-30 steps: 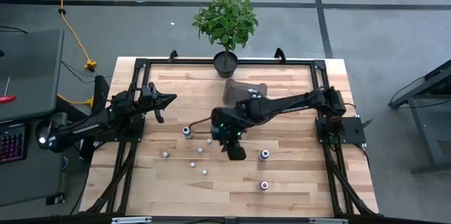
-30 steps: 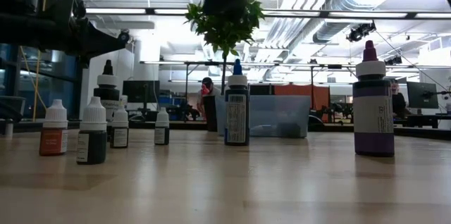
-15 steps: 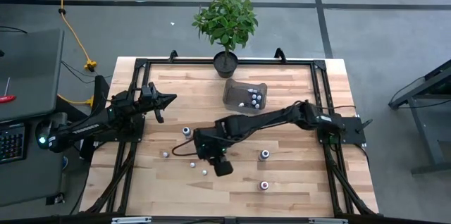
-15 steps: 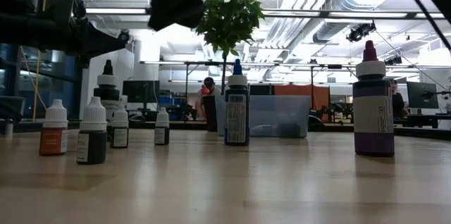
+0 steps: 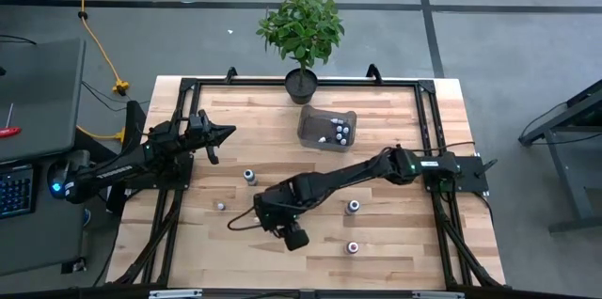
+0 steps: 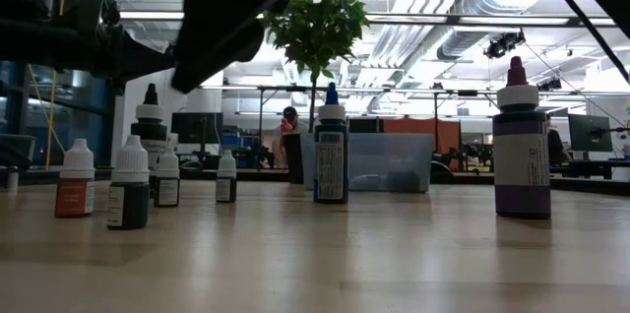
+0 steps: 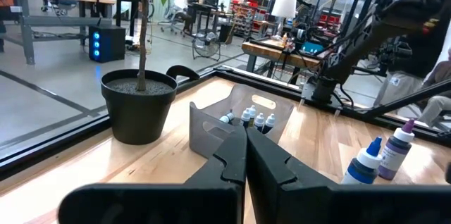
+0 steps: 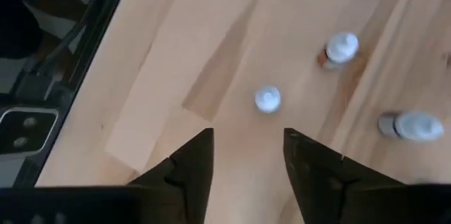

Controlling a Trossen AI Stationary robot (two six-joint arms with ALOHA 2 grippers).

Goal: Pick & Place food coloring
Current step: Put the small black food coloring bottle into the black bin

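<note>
Food coloring bottles stand upright on the wooden table: small ones at the left, a blue-capped one and a purple one. From above, single bottles show on their bases. My right gripper is open and slants down over the table's left middle. A white-capped bottle stands just ahead of its fingers, untouched. My left gripper is shut and level at the far left.
A clear bin holding a few bottles sits at the back middle, beside a potted plant. A black frame rail runs along the table's left side. Bare wood lies along the near edge.
My right gripper has swung from the table's middle toward the left and near edge and has come down. It now covers the small bottles that showed there from above. The bottles have stayed in place.
</note>
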